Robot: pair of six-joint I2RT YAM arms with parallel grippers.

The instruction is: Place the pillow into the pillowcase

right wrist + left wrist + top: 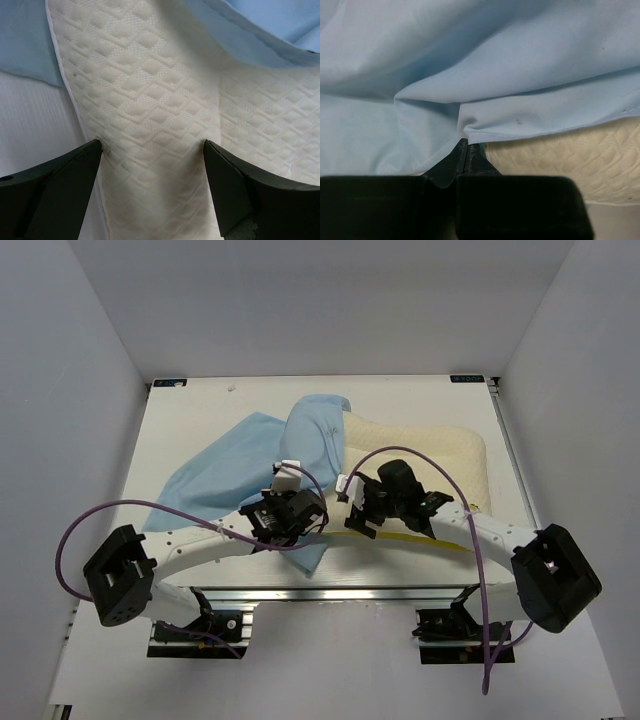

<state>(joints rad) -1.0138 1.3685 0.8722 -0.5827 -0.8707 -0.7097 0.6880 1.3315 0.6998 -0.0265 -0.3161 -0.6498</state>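
Note:
The cream quilted pillow (430, 455) lies at the back right of the table. The light blue pillowcase (225, 470) spreads to its left, with one end draped over the pillow's left part. My left gripper (295, 525) sits at the near edge of that draped end. In the left wrist view its jaws are pressed together on the hem of the pillowcase (495, 65), the cloth puckering at my left gripper (466, 145), with the pillow (570, 160) just right of it. My right gripper (152, 145) stands open, both tips on the pillow (150, 85) near its left edge.
The white table (180, 410) is walled by grey panels on three sides. Purple cables (150, 506) loop over both arms. A metal rail (330, 595) runs along the near edge between the arm bases. Bare table (30, 125) shows left of the pillow.

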